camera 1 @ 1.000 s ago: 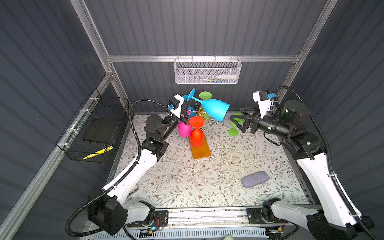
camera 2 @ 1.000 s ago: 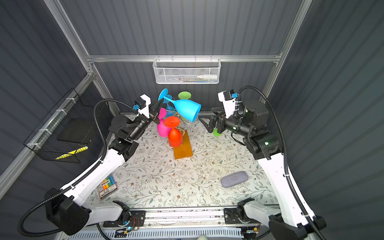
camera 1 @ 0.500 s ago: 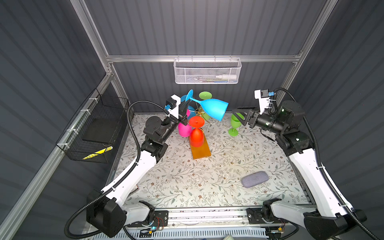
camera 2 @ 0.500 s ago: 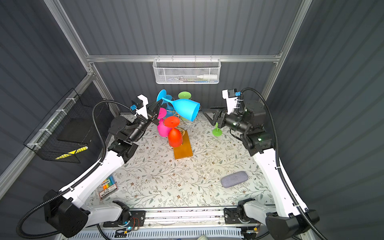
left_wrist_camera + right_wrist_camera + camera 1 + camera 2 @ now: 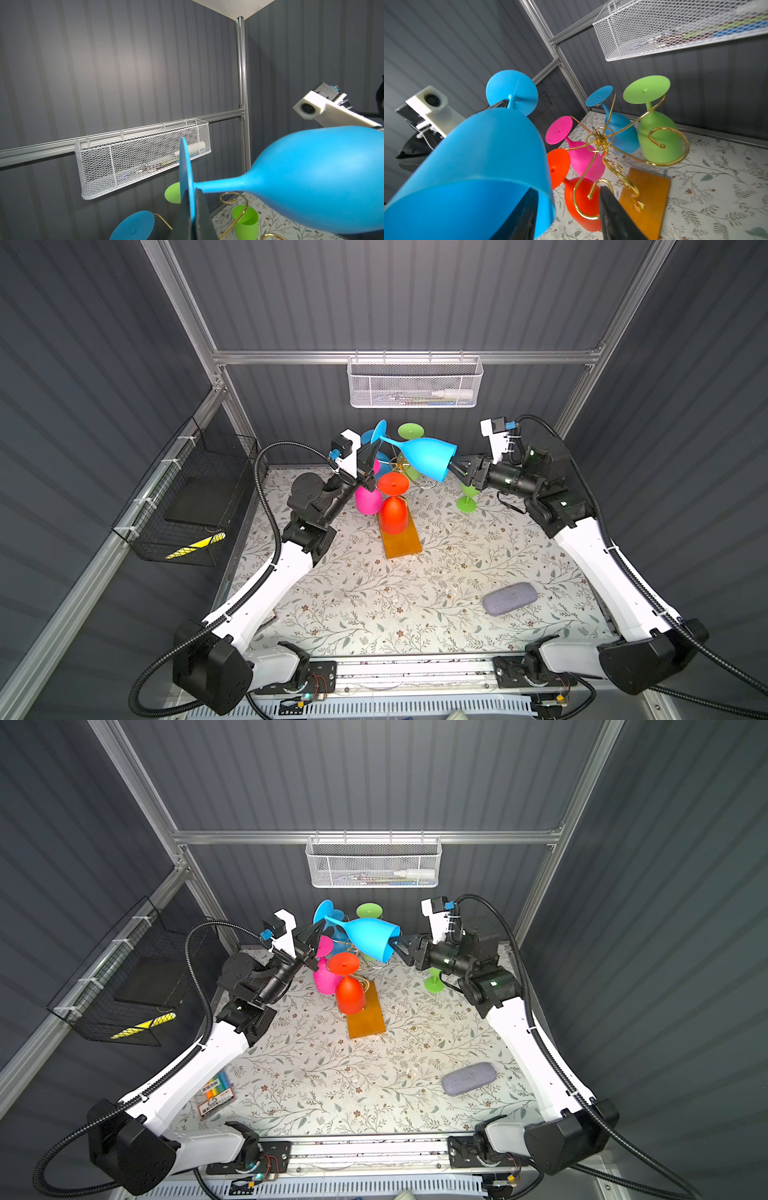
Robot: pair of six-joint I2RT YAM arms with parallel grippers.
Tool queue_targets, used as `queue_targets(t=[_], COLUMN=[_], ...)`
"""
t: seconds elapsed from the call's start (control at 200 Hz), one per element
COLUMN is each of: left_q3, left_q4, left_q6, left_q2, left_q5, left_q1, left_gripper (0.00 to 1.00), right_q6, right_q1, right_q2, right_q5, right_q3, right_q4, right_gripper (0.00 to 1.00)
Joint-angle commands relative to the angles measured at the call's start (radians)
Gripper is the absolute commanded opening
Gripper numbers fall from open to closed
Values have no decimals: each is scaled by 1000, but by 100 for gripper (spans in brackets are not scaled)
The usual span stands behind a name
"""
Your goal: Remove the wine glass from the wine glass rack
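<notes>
Holding side: left gripper (image 5: 369, 457) is clamped on the foot of the blue wine glass (image 5: 424, 458).
Glass position: aloft over the wine glass rack (image 5: 402, 537), apparently clear of its scroll arms.
Long axis: roughly level, foot left, mouth right.
Right gripper (image 5: 401, 946): jaws apart, straddling the bowl's rim, one finger inside.
Nearer arm: each arm is at one end; a handover to the right seems likely.
</notes>
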Motion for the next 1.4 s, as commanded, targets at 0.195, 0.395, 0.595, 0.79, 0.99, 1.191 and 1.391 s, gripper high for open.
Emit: queue_targets(t=[0.195,0.395,0.595,0.79,0.99,1.191,1.391], left_q3=[-9,-11,-24,-27,-54,-49,-178], left_q4=[52,55,55,52,49,-93,-124], left_q6=[-16,-17,-13,-4,44,169,297], left_q2=[-11,-11,-21,-29,-81,-151,-287], left_q5=[-4,-8,-11,-15,-101,-220,-494], left_q1=[0,0,0,0,0,0,2], left_gripper=[0,0,0,36,77,87,95], right_q6=[32,45,42,56,119,-2,-134], right_q1=[18,20,20,15,-117,-216,-236], right_q2=[30,34,32,10,-71,-172,-311], right_q5=[-18,-29,-25,-15,-45,96,285], right_q3=[53,56,73,68,46,93,101], right_q4=[80,92,79,95,139,-137,-451], right_gripper=[25,11,0,0,0,0,0])
